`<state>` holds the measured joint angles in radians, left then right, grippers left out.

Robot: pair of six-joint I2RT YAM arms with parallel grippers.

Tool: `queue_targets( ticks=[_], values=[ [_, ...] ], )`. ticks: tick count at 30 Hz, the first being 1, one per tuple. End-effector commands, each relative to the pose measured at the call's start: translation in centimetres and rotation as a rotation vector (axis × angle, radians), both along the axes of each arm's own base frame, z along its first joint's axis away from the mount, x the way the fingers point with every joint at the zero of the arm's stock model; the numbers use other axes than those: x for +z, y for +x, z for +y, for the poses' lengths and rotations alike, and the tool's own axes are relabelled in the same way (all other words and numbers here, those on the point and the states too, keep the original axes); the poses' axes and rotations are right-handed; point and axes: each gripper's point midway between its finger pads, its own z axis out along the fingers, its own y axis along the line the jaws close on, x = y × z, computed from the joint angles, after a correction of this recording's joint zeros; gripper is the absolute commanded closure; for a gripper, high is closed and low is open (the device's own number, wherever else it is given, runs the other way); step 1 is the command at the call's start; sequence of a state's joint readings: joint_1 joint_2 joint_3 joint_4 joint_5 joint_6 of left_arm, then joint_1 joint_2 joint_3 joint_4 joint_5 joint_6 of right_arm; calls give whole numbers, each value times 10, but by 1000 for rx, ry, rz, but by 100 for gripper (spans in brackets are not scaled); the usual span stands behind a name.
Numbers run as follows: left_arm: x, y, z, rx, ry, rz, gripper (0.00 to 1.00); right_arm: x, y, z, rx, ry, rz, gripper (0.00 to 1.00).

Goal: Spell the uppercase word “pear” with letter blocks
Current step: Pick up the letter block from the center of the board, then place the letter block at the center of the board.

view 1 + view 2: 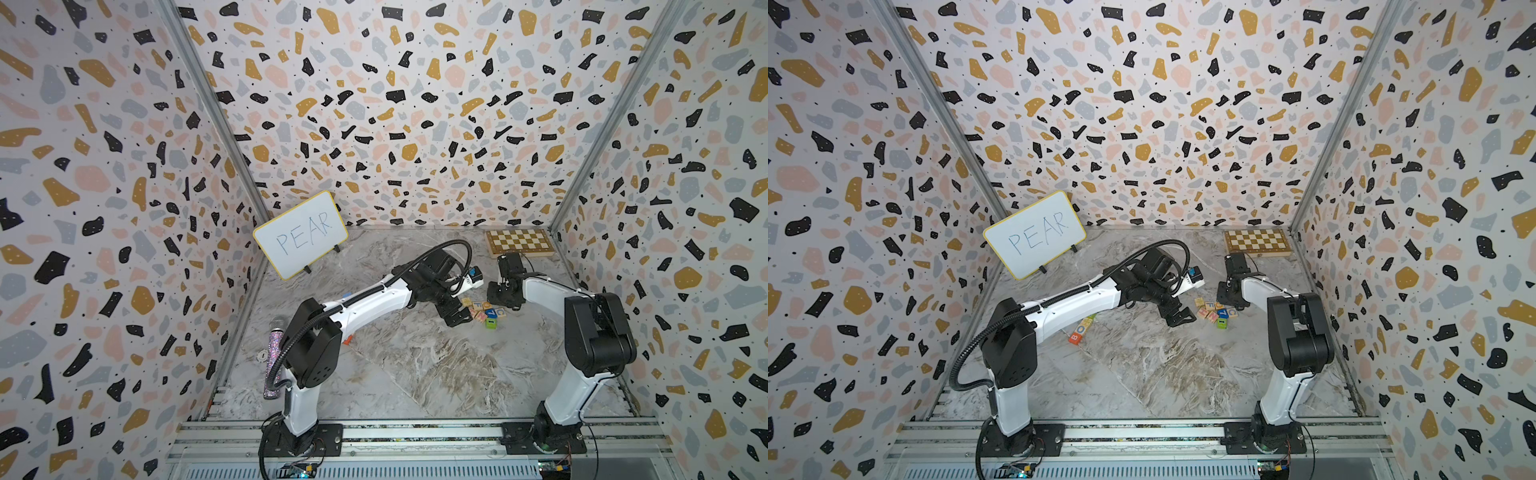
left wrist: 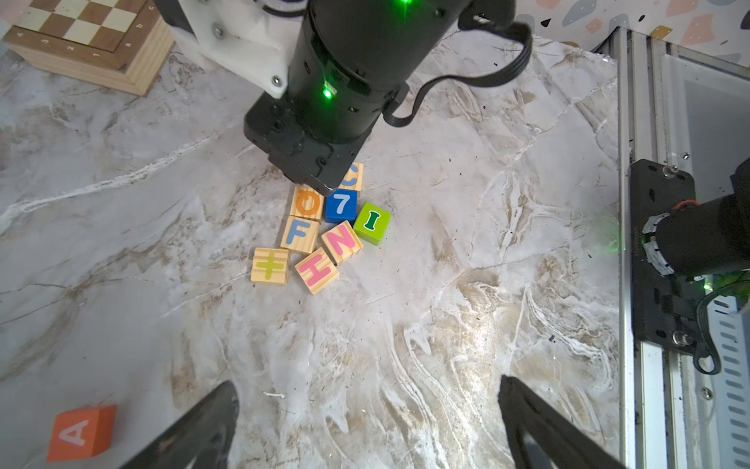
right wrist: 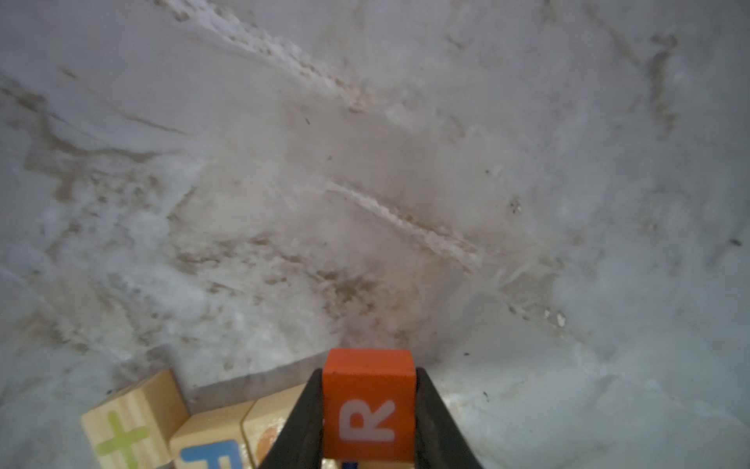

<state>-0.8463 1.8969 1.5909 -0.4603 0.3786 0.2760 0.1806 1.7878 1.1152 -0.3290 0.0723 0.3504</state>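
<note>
In both top views the right tool (image 1: 503, 303) is down at the block cluster (image 1: 482, 311), its jaws hidden. Left wrist view: left tool (image 2: 365, 398) spread and empty above the tabletop (image 2: 406, 325); A block (image 2: 81, 432) lies apart. Right wrist view: right tool pinches the R block (image 3: 369, 398). Risk: crowding neighbours may be dragged along on lifting, or the R block may twist.

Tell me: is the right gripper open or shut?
Shut on the R block: in the right wrist view the right gripper has its fingers against both sides.
</note>
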Motion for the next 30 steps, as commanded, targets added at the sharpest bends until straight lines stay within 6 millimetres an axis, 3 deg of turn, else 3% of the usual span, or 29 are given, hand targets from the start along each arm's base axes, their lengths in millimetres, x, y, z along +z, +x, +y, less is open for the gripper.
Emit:
queue_targets(
  ticks=[1,5,8,10,15,21,30],
  values=[
    [40,13,9,59,-85,-84,1,32,12,12,28,-25,-52,78],
    [66,32,37,173,-160,-89,1,57,21,46,103,4,-96,78],
    [77,55,70,310,-219,-75,1,69,26,93,208,41,-126,78],
    [75,68,92,388,-227,-61,1,71,31,119,263,60,-128,78],
    [49,85,133,517,-172,-15,1,50,44,164,366,105,-83,78],
    [26,96,161,603,-154,38,1,32,59,182,407,111,-60,78],
    [24,105,165,615,-159,32,1,9,75,185,405,76,-20,77]
  ],
)
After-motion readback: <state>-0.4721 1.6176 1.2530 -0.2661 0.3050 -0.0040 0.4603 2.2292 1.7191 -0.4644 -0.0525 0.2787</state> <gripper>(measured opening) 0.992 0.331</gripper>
